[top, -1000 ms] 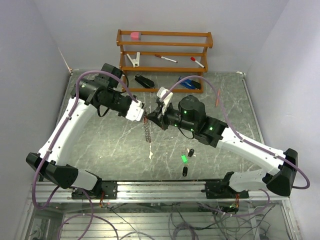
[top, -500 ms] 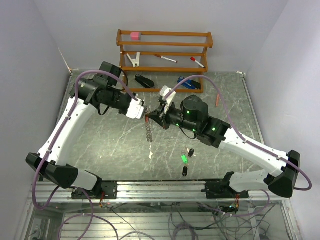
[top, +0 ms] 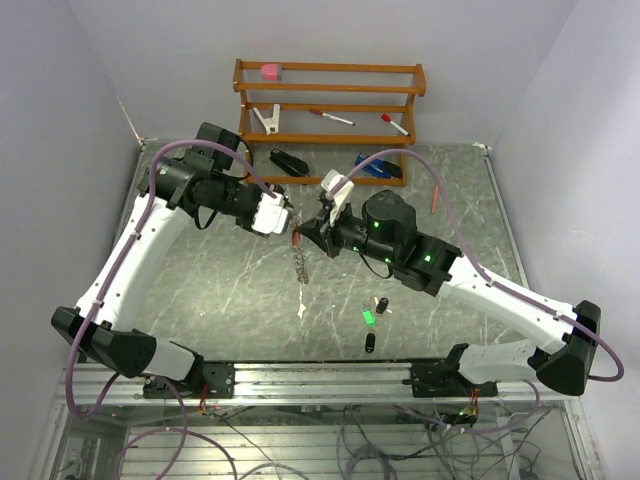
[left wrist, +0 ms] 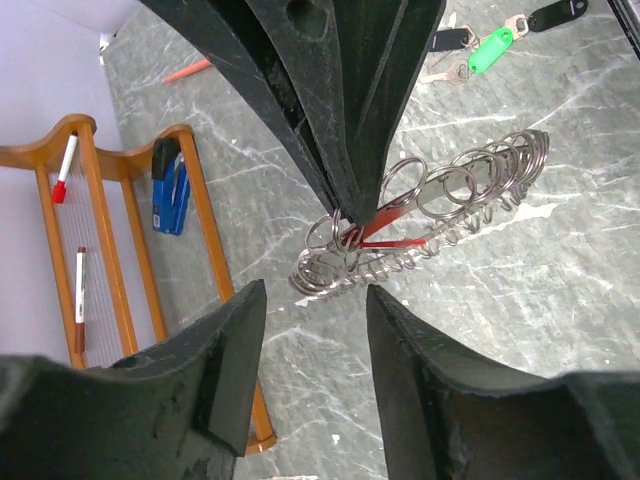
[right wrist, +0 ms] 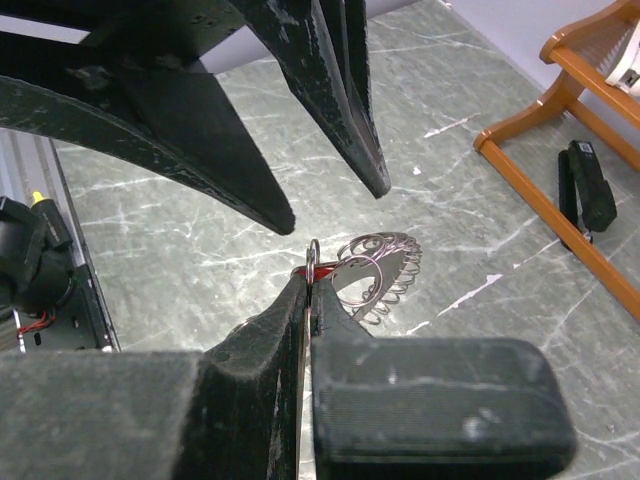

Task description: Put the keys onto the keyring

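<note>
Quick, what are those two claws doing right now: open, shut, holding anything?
Left end effector: open, holding nothing.
Right end effector: closed, pinching the silvery-grey coiled metal keyring.

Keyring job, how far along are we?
Done: nothing yet; no key is on the keyring. In hand: right gripper pinches keyring aloft, left gripper open beside it. Left: green key and two black keys lie on the table.

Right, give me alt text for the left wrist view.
The right hand reaches in from the top, pinched shut on the silvery coiled keyring, a sliver of red at the pinch. The left hand stands open below it. A green key and black keys lie on the grey table beyond.
</note>
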Robot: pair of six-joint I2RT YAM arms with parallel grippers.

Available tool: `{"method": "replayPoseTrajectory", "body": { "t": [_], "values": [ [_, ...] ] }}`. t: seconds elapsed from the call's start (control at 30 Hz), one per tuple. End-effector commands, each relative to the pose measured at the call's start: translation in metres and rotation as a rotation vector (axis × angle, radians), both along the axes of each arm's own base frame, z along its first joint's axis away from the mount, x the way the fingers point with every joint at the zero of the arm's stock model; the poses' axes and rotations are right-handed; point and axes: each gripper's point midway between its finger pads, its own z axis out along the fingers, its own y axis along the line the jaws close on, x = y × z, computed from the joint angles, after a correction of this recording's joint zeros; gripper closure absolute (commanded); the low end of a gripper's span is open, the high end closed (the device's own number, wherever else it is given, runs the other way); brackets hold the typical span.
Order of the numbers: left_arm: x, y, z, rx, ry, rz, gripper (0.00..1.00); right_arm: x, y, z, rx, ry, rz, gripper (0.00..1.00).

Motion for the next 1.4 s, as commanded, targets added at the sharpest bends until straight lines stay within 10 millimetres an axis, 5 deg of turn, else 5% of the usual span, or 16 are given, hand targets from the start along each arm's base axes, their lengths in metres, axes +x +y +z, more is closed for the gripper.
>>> {"method": "replayPoseTrajectory", "body": {
  "t": [0.0, 0.3, 0.57, 0.9, 1.37],
  "values": [
    [-0.004, 0.002, 0.014, -0.042, -0.008, 0.014, 0.43, 0.005, -0.008, 0.026, 0.063, -0.034, -0.045, 1.00],
    [-0.014, -0.005, -0.002, -0.076, 0.085, -0.013, 0.45, 0.008, -0.006, 0.027, 0.071, -0.030, -0.046, 1.00],
    [0.004, -0.013, 0.005, -0.112, 0.061, 0.020, 0.48, 0.006, -0.001, 0.030, 0.094, -0.023, -0.029, 1.00],
    [-0.004, -0.012, 0.002, -0.109, 0.073, -0.005, 0.82, 0.007, 0.000, 0.036, 0.131, -0.032, -0.035, 1.00],
    [-0.004, -0.011, 0.006, -0.109, 0.068, -0.001, 0.93, 0.015, -0.003, 0.044, 0.213, -0.032, -0.098, 1.00]
  ]
}}
